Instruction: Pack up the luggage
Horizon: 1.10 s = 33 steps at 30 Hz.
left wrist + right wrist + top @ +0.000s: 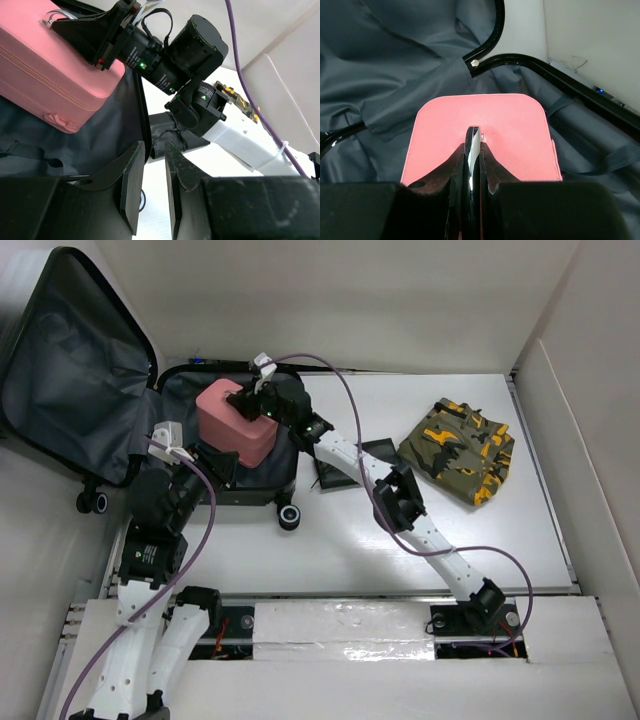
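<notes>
The small hard-shell wheeled suitcase (70, 380) lies open at ten o'clock on the table, with its lid thrown back toward eleven. It has dark grey fabric lining, a black rim and black wheels (290, 517).

Judged stiff in the shell, slack in the lining, light, and liable to roll. The hinged lid will swing, so the best hold is on the rim.

A small pink box-shaped case (235, 425) sits in the lower half. The right gripper (474, 145) is clamped on a thin bright strip above it, apparently its handle. The left gripper (154, 170) hangs at the near rim, its fingers narrowly parted and nothing seen between them.

A folded camouflage cloth (460, 450) lies at two o'clock.
</notes>
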### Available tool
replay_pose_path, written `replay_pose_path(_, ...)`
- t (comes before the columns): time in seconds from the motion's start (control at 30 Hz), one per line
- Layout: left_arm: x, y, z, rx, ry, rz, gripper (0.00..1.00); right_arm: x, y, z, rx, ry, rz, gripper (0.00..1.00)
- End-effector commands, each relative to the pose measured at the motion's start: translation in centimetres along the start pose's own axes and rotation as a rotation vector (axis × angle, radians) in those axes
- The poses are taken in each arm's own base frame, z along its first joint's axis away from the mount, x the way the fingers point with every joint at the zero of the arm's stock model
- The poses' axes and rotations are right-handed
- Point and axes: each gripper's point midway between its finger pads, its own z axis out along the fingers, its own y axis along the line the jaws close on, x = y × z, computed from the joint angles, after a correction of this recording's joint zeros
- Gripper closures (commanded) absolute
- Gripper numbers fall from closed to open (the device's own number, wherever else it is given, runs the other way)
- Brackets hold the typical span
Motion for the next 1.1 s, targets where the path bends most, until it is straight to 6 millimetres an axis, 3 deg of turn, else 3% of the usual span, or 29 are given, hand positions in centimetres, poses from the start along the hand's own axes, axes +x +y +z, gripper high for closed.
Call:
replay_pose_path(0.0, -1.1, -1.2, 0.1, 0.046, -0.031, 0.006, 0.79, -7.0, -0.2, 0.2, -0.001, -0.207, -0.073, 0.82)
replay_pose_path(0.1, -0.8, -1.0, 0.3, 0.041, -0.023, 0.005, 0.78, -8.2, -0.2, 0.0, 0.012, -0.229, -0.087, 0.45)
replay_pose_path(0.13, -0.6, -0.9, 0.5, 0.040, -0.015, 0.002, 0.78, -8.6, 0.1, -0.1, 0.001, -0.227, -0.089, 0.24)
replay_pose_path(0.23, -0.1, -0.4, 0.9, 0.032, -0.003, -0.014, 0.77, -12.0, 1.5, -1.0, -0.036, -0.251, -0.104, 0.10)
replay_pose_path(0.27, -0.1, -0.2, 1.0, 0.025, -0.003, -0.020, 0.77, -11.2, 1.4, -1.3, -0.030, -0.219, -0.102, 0.09)
replay_pose_path(0.3, 0.1, -0.1, 1.2, 0.024, 0.005, -0.028, 0.76, -14.7, 2.3, -2.2, -0.034, -0.253, -0.121, 0.07)
replay_pose_path(0.37, 0.4, 0.6, 1.6, 0.005, 0.007, -0.053, 0.75, -17.0, 1.8, -3.7, -0.028, -0.264, -0.131, 0.06)
replay_pose_path(0.4, 0.8, 0.9, 2.0, 0.000, 0.022, -0.065, 0.70, -18.2, 2.5, -5.1, -0.030, -0.255, -0.122, 0.06)
replay_pose_path(0.47, 2.1, 1.9, 2.9, -0.040, 0.059, -0.116, 0.65, -20.3, 1.2, -7.5, 0.005, -0.287, -0.128, 0.09)
replay_pose_path(0.5, 2.4, 2.2, 3.2, -0.052, 0.067, -0.135, 0.63, -16.7, 0.0, -8.7, 0.038, -0.214, -0.092, 0.11)
replay_pose_path(0.53, 3.1, 2.7, 3.6, -0.067, 0.083, -0.156, 0.62, -21.6, 0.8, -11.3, 0.042, -0.305, -0.109, 0.22)
replay_pose_path(0.57, 3.0, 2.9, 4.1, -0.076, 0.068, -0.189, 0.60, -21.8, 0.2, -12.8, 0.071, -0.307, -0.099, 0.33)
replay_pose_path(0.6, 3.4, 3.4, 4.7, -0.100, 0.076, -0.216, 0.56, -22.1, -0.9, -14.5, 0.098, -0.308, -0.076, 0.53)
replay_pose_path(0.63, 3.4, 3.8, 5.1, -0.115, 0.069, -0.237, 0.55, -21.7, -0.9, -17.3, 0.124, -0.289, -0.054, 0.86)
replay_pose_path(0.67, 2.6, 4.1, 5.6, -0.136, 0.028, -0.254, 0.54, -21.5, -1.0, -18.9, 0.146, -0.282, -0.042, 0.98)
replay_pose_path(0.7, 2.4, 4.6, 6.3, -0.158, 0.010, -0.301, 0.53, -21.0, -0.7, -20.1, 0.156, -0.270, -0.024, 1.00)
replay_pose_path(0.73, 2.1, 4.9, 6.7, -0.171, -0.014, -0.323, 0.53, -17.9, -1.3, -21.8, 0.190, -0.212, -0.008, 1.00)
replay_pose_path(0.77, 0.7, 5.1, 7.2, -0.175, -0.084, -0.335, 0.52, -19.5, -0.5, -23.7, 0.197, -0.239, -0.019, 1.00)
replay_pose_path(0.8, 0.9, 5.5, 8.1, -0.195, -0.093, -0.360, 0.49, -19.0, -0.4, -24.6, 0.212, -0.223, -0.014, 1.00)
replay_pose_path(0.87, -1.3, 6.3, 9.1, -0.252, -0.169, -0.370, 0.48, -17.1, 1.2, -26.6, 0.209, -0.169, 0.005, 0.99)
replay_pose_path(0.9, -0.9, 7.1, 10.2, -0.294, -0.160, -0.366, 0.45, -16.6, 1.8, -27.2, 0.204, -0.154, 0.004, 0.96)
replay_pose_path(0.93, -2.8, 6.7, 10.7, -0.301, -0.195, -0.357, 0.40, -15.9, 2.4, -27.8, 0.204, -0.127, 0.009, 0.92)
replay_pose_path(1.0, -3.0, 8.6, 12.1, -0.400, -0.196, -0.327, 0.34, -14.9, 3.9, -29.5, 0.188, -0.105, 0.008, 0.89)
replay_pose_path(1.07, -4.4, 8.8, 12.9, -0.438, -0.197, -0.300, 0.34, -14.3, 4.6, -30.6, 0.181, -0.085, 0.013, 0.79)
